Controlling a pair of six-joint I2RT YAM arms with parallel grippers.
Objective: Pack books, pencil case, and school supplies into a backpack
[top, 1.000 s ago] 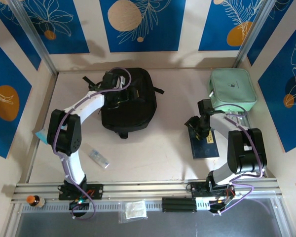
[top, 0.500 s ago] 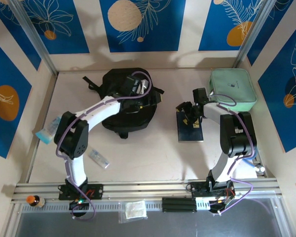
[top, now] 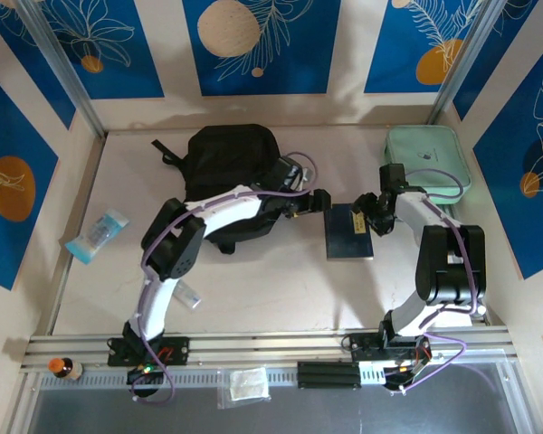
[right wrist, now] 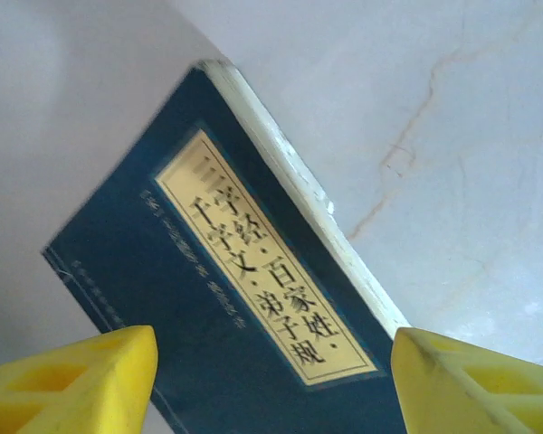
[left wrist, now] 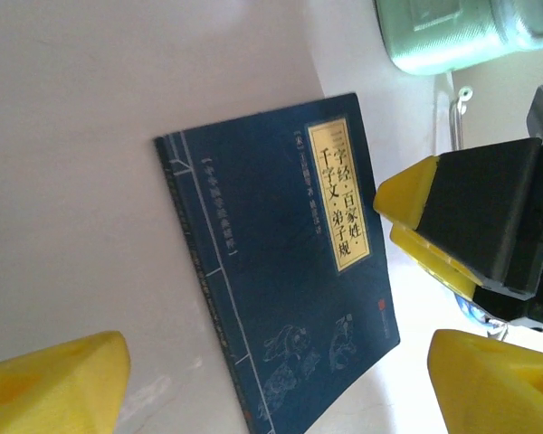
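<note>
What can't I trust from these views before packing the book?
- Black fabric backpack: top view, the left arm crosses its near-right part, so its opening is unreadable.
- Small clear plastic box: top view, partly behind the left arm, too small for detail.
- Dark-blue book with yellow label strip: left wrist view, bottom edge cuts off its lower corner; any book beneath is hidden by its cover.

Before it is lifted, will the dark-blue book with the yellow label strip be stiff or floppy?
The dark-blue book looks thin, so gripped by one edge it probably droops. It lies flat on the smooth table, so a push likely slides it, and getting a finger underneath may be hard.
</note>
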